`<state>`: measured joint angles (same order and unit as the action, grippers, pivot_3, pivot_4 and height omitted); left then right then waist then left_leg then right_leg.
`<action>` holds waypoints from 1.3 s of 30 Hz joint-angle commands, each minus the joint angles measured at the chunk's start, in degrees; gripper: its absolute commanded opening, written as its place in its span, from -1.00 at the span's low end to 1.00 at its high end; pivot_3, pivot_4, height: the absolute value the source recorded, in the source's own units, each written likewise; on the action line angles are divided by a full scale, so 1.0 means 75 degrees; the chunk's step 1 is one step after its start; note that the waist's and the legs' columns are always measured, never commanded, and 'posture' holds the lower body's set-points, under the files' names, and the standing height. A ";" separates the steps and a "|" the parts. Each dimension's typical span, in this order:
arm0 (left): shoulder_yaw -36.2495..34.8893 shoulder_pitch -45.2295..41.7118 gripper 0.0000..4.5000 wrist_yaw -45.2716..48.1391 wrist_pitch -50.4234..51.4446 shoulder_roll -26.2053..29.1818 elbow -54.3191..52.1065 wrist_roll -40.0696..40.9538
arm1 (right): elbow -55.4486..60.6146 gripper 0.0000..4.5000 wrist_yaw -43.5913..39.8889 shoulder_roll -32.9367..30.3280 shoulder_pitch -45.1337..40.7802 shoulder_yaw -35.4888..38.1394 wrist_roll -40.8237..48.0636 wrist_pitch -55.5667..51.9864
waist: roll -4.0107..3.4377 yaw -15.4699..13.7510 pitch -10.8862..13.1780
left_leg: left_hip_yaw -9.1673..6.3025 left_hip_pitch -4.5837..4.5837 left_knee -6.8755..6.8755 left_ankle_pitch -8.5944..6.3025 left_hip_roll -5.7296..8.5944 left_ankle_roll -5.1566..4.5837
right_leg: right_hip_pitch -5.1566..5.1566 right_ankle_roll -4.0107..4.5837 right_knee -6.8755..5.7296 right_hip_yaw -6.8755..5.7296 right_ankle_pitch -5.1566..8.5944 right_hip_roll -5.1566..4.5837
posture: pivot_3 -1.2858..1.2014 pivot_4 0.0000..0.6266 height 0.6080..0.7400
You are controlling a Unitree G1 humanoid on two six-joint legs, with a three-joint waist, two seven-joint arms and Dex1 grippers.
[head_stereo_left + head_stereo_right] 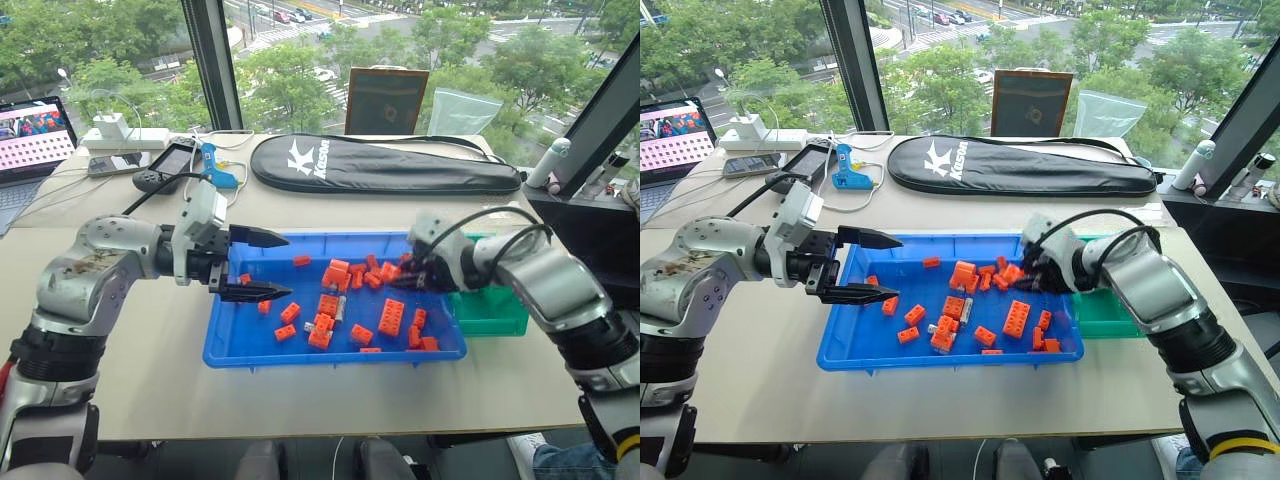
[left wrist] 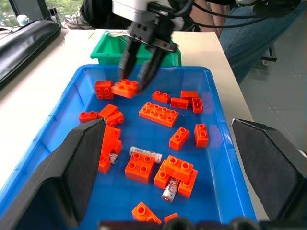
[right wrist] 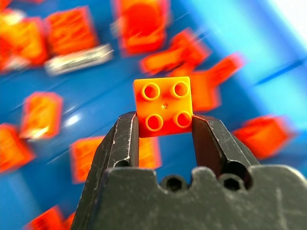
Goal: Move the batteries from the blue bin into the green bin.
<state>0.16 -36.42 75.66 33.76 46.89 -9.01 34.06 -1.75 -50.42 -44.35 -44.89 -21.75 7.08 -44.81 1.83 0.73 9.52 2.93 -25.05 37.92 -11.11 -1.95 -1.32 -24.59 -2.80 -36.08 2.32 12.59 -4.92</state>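
A small square orange plastic brick (image 3: 163,108) is clamped in the right claw (image 3: 164,128), not a battery; release is needed next, then a silver battery (image 2: 145,152) targeted; left claw (image 1: 252,265) gapes.

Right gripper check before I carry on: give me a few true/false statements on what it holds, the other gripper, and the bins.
1. The right gripper is shut on a battery. False: it pinches an orange brick.
2. The left gripper is open and holds nothing. True.
3. Batteries lie among bricks in the blue bin. True.
4. The green bin sits at the blue bin's left end. False: it stands at the right end, beside the right arm.
5. The right gripper is over the green bin. False: it is above the blue bin.
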 commanded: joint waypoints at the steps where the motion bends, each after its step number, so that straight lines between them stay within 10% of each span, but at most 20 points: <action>1: -0.0055 -0.0140 1.00 -0.0003 -0.0105 0.0028 -0.0131 0.0012 | -0.0168 0.05 0.0105 0.0012 -0.0201 0.0072 -0.0476 0.0555 | 0.0000 0.0001 0.0000 | 0.0000 0.0000 0.0000 0.0000 0.0000 0.0000 | 0.0000 0.0000 0.0000 0.0000 0.0000 0.0000 | 0.03 -0.52 1.00; 8: -0.0030 -0.0084 1.00 0.0084 -0.0085 0.0108 -0.0153 -0.0019 | 0.0605 0.97 -0.0187 0.0360 -0.0184 0.0606 -0.0027 0.0297 | 0.0000 0.0004 0.0000 | -0.0001 0.0000 0.0000 0.0000 -0.0001 0.0000 | 0.0000 0.0000 -0.0001 -0.0001 0.0000 0.0000 | 0.03 -0.52 1.00; 39: 0.0220 0.0432 1.00 0.0877 -0.0849 0.1313 0.0038 -0.1040 | 0.0413 0.97 -0.0497 0.1873 0.0374 -0.0635 -0.0056 0.0371 | -0.0001 0.0011 0.0000 | -0.0007 0.0000 0.0000 0.0000 -0.0007 0.0001 | -0.0002 0.0001 -0.0009 -0.0004 0.0000 0.0008 | 0.03 -0.52 1.00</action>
<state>3.29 -33.03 82.08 27.74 55.84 -7.11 25.93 1.26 -53.91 -30.78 -40.79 -26.61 7.30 -43.83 1.82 0.82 9.53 2.88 -25.04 37.92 -11.11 -2.00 -1.31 -24.61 -2.79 -36.15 2.29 12.59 -4.86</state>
